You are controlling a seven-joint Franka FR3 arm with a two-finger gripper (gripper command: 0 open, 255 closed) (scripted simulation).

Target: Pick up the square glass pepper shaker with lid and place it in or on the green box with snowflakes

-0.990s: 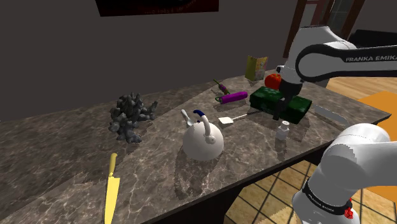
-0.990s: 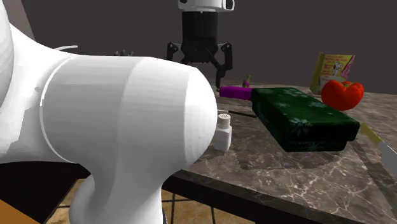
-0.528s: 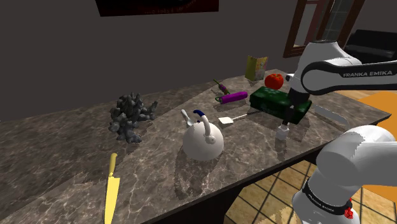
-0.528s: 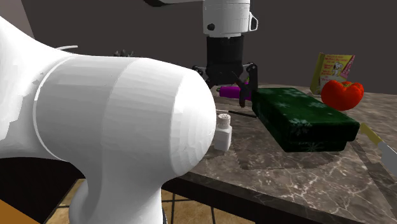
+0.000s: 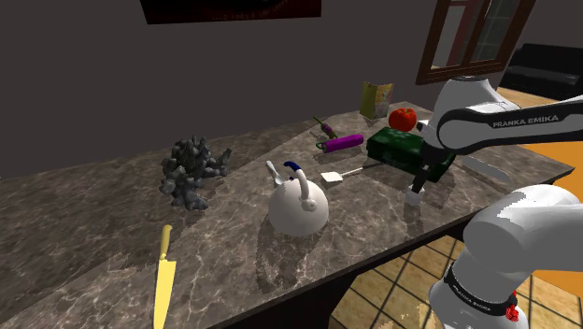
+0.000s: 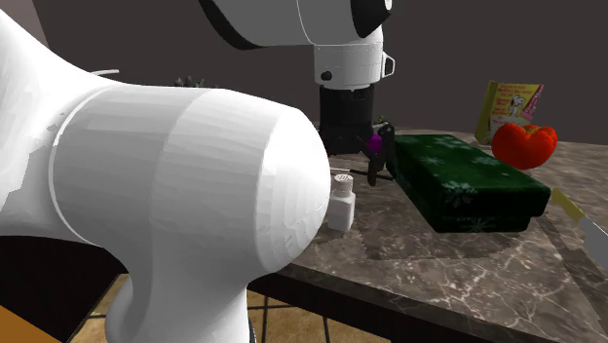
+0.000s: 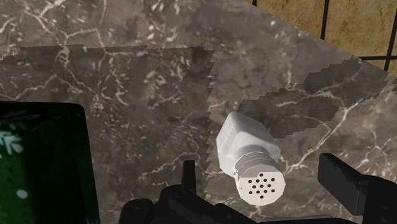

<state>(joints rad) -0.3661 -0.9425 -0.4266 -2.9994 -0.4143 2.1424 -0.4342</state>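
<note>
The tool (image 7: 261, 170) hangs wide over the white shaker (image 7: 249, 156), upright on the table (image 7: 127, 83); in the shoulder view the green box (image 5: 394, 146) lies at its twelve o'clock; lowering straight, centred, before closing seems wise.

A white-veined marble counter (image 5: 112, 243) stands before dim grey walls (image 5: 84, 65) — a wood-framed window (image 5: 467, 37) at the shoulder view's upper right, tan tiled floor (image 5: 388, 304) below, dark-grouted.

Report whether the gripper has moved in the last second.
Yes. The gripper has come down past the green box toward the shaker.
</note>
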